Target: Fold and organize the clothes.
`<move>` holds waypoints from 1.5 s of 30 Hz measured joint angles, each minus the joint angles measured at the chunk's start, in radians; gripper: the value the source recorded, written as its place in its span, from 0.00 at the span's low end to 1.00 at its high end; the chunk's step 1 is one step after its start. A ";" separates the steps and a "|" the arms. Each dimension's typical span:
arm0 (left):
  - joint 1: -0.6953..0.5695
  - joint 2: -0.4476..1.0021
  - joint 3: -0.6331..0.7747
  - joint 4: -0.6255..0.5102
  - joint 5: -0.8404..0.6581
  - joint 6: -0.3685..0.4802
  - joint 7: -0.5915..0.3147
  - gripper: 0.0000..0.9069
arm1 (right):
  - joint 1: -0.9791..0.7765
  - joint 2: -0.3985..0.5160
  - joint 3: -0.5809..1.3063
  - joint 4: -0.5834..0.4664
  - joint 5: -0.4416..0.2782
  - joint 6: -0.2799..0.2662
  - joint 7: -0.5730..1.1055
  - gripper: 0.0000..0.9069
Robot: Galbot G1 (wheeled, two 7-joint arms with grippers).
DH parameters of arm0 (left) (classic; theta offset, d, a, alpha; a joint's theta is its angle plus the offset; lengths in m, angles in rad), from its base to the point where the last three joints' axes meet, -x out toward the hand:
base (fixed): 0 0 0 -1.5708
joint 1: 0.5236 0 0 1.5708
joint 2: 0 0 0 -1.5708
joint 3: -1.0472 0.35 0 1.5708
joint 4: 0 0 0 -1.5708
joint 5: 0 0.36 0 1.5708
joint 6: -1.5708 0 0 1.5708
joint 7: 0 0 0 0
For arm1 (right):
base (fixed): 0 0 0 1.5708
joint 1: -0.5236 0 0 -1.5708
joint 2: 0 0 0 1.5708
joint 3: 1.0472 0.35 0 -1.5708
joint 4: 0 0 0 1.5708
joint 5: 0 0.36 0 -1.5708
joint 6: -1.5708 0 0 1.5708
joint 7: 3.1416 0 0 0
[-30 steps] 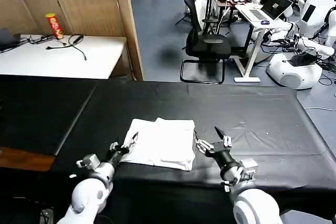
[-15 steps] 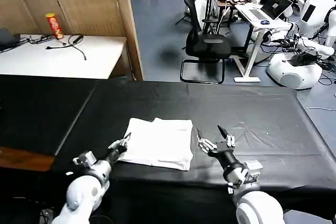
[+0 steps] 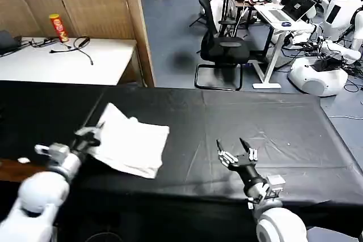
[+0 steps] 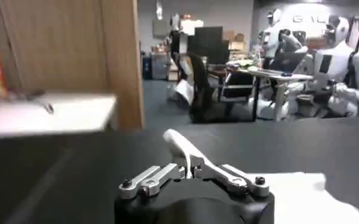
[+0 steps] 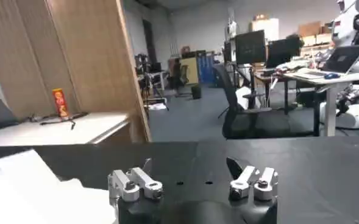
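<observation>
The clothes are one folded white T-shirt [image 3: 131, 143] lying plain side up on the black table covering [image 3: 249, 117], left of the middle. My left gripper [image 3: 96, 131] is at the shirt's left edge, shut on a pinch of the white fabric, which rises between its jaws in the left wrist view [image 4: 180, 146]. My right gripper [image 3: 236, 150] hovers over bare black cloth well to the right of the shirt, open with nothing in it [image 5: 191, 167]. From the right wrist view the shirt [image 5: 30, 185] lies off to the side, apart from the fingers.
A white side table [image 3: 68, 63] with a red can [image 3: 57, 27] and cables stands at the back left beside a wooden partition [image 3: 136, 21]. An office chair [image 3: 224, 46] stands behind the table. Bare black cloth stretches to the right.
My left gripper has closed on the shirt's left edge and dragged the folded shirt leftward across the table. The right gripper stayed open and shifted slightly right.
</observation>
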 joint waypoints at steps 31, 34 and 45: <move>-0.026 -0.351 0.478 -0.010 0.081 -0.077 -0.053 0.97 | 0.015 -0.016 -0.071 -0.082 0.063 -0.079 -0.026 0.97; -0.031 -0.336 0.475 -0.034 0.077 -0.115 -0.037 0.97 | 0.047 -0.008 -0.103 -0.102 0.099 -0.117 -0.009 0.97; 0.016 -0.261 0.398 -0.071 0.101 -0.140 -0.039 0.97 | 0.176 0.075 -0.230 -0.236 0.089 -0.147 0.081 0.92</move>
